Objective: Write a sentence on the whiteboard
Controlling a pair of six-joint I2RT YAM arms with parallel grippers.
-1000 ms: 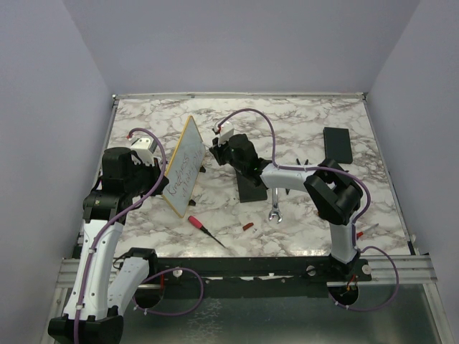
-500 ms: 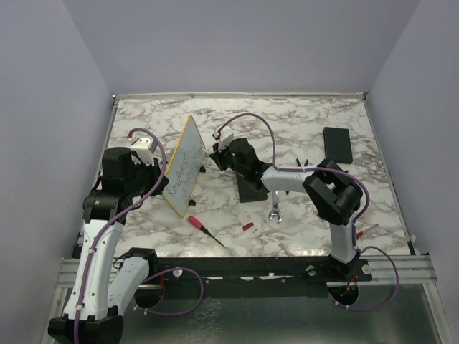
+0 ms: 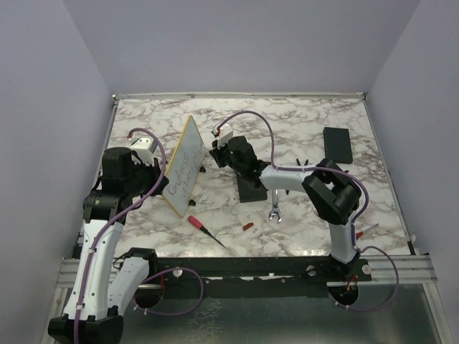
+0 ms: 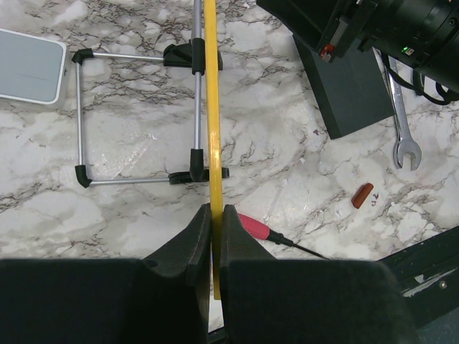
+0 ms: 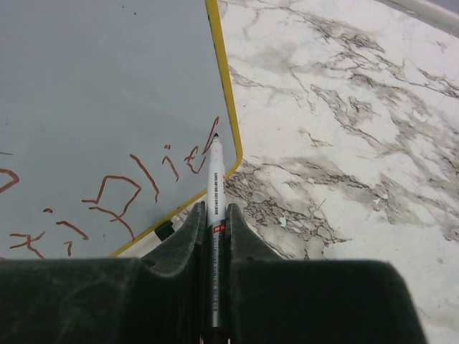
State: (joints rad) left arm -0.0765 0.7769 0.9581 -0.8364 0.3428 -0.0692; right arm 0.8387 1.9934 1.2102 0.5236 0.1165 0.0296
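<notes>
The whiteboard (image 3: pixel 183 163) stands on edge, tilted, at the table's left middle. Its yellow frame (image 4: pixel 210 107) runs straight up the left wrist view. My left gripper (image 4: pixel 213 215) is shut on that frame at the board's near end (image 3: pixel 166 188). The sentence (image 3: pixel 179 172) shows as two lines of handwriting on the pale face, reddish-brown strokes (image 5: pixel 118 190) up close. My right gripper (image 5: pixel 214 213) is shut on a white marker (image 5: pixel 214 179). The marker's tip sits at the board's face beside the last letters, near the rounded corner (image 3: pixel 214 150).
A wire stand (image 4: pixel 136 118) lies under the board. A black slab (image 3: pixel 251 188) sits under the right arm and another (image 3: pixel 337 143) at the back right. A wrench (image 3: pixel 275 208), a red-handled screwdriver (image 3: pixel 204 229) and a red cap (image 3: pixel 247 226) lie in front.
The right gripper with the marker has shifted slightly at the board's far end. The left arm and the board have stayed put.
</notes>
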